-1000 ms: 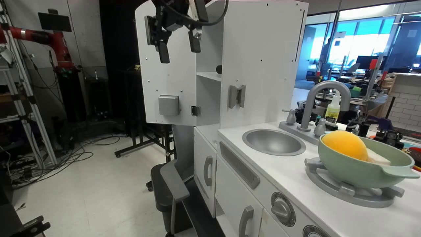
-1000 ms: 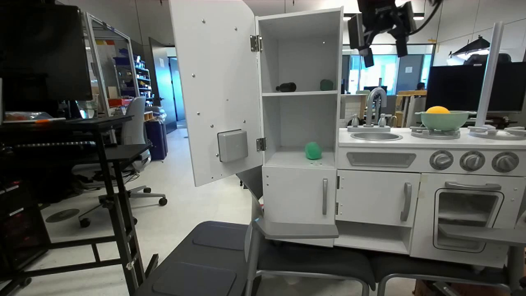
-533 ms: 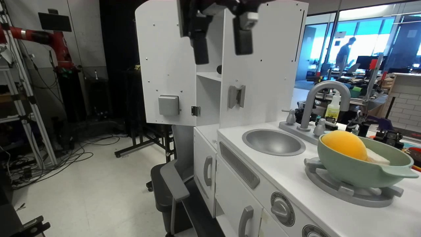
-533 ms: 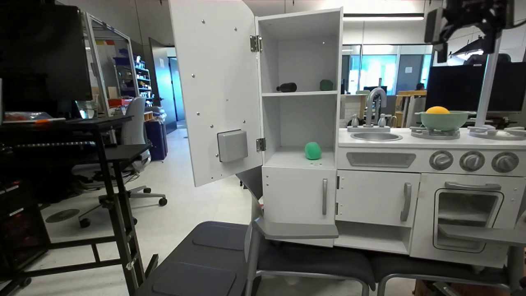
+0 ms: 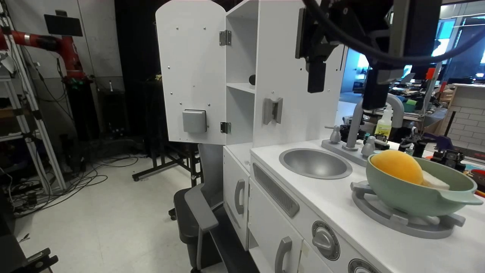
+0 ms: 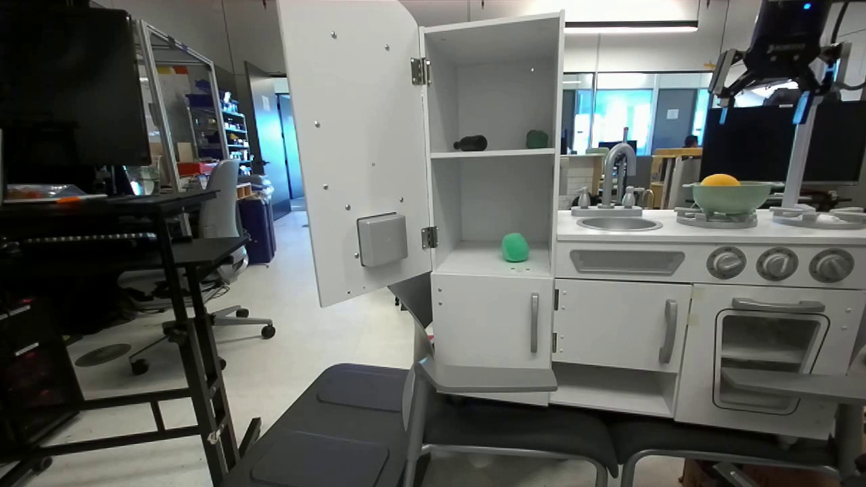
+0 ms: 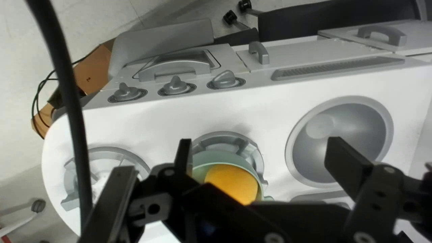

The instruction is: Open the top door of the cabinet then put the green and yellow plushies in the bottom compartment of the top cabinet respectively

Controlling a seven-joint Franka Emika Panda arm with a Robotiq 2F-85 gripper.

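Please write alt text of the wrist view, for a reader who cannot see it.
An open, empty gripper hangs over a white toy kitchen counter. Beyond it, a yellow plushie lies in a green bowl on a grey burner; a round sink is at right, three knobs higher up.

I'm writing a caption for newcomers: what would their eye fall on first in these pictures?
Probably the round yellow-orange plushie, vivid in the pale green two-handled bowl on the white countertop. Next comes the bright green rounded plushie in the lower open compartment of the tall white cabinet, whose round-topped white door stands wide open. The black two-fingered gripper, jaws apart, hangs above that countertop.
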